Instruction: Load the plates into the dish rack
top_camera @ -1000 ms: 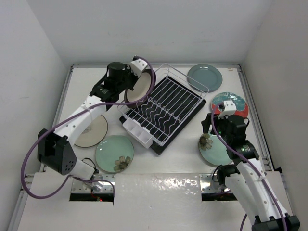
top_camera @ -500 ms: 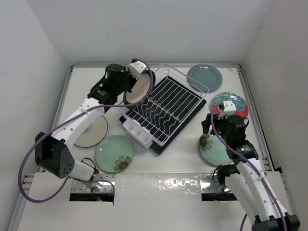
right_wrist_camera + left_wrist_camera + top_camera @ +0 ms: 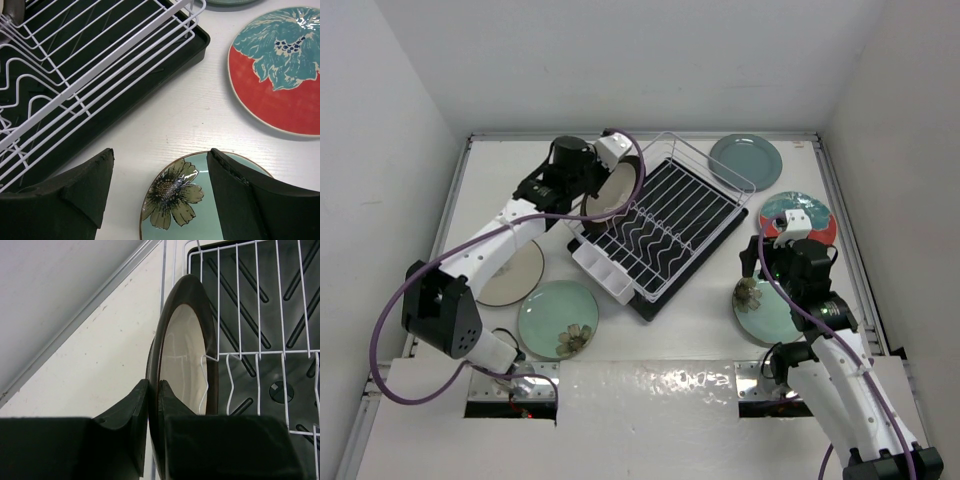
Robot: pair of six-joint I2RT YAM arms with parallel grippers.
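My left gripper (image 3: 592, 178) is shut on the rim of a cream plate with a dark brown rim (image 3: 612, 188). It holds the plate on edge at the far-left end of the white wire dish rack (image 3: 665, 225). In the left wrist view the fingertips (image 3: 140, 400) pinch the plate (image 3: 182, 350), and a rack wire (image 3: 205, 365) crosses its face. My right gripper (image 3: 765, 285) is open and hovers over a pale green flower plate (image 3: 768, 308). This plate also shows in the right wrist view (image 3: 200, 205), between the wide-apart jaws of my right gripper (image 3: 160, 172).
A grey-teal plate (image 3: 746, 161) lies at the back right. A red plate with teal flowers (image 3: 800, 215) (image 3: 280, 70) lies right of the rack. A second cream plate (image 3: 510, 272) and a second green flower plate (image 3: 558, 318) lie at the left front. The cutlery box (image 3: 605, 270) is at the rack's near end.
My left gripper has lowered the cream plate a little at the rack's far-left end. The right arm has not moved.
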